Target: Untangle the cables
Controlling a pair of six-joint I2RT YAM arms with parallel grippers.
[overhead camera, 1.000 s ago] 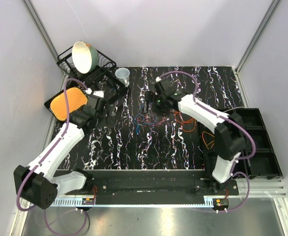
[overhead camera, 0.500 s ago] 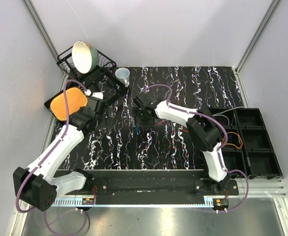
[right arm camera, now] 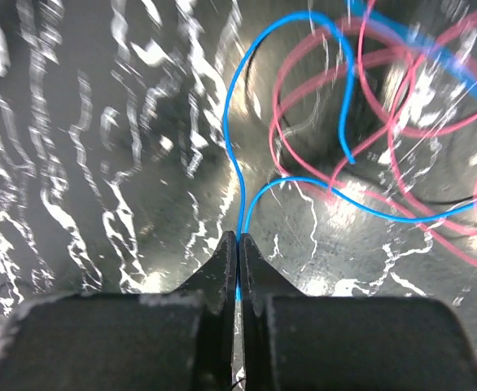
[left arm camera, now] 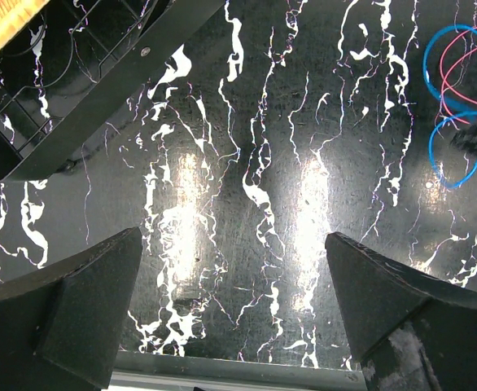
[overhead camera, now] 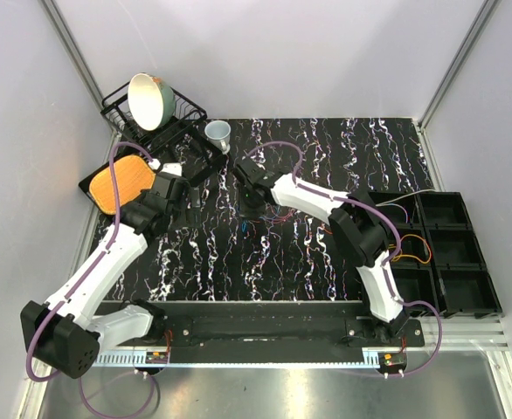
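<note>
The cables [overhead camera: 269,220] lie in a loose tangle on the black marbled table [overhead camera: 238,271], just right of centre-left. My right gripper [overhead camera: 250,202] reaches over their left edge. In the right wrist view the right gripper [right arm camera: 239,238] is shut on a thin blue cable [right arm camera: 237,171], both strands running out from between the tips. Pink cables [right arm camera: 401,106] loop beyond it. My left gripper [left arm camera: 232,244] hangs open over bare table with nothing between its fingers. Blue and pink loops [left arm camera: 446,130] show at its upper right.
A black dish rack [overhead camera: 155,118] with a bowl [overhead camera: 148,99] stands at the back left, a white cup [overhead camera: 218,133] beside it. An orange board [overhead camera: 123,181] lies on a black tray at the left edge. Black bins [overhead camera: 453,253] at the right hold orange wire [overhead camera: 404,253].
The right arm has swung left from the table's middle to the left edge of the tangle, and its jaws have gone from open to shut on the blue cable. The left arm stayed put.
</note>
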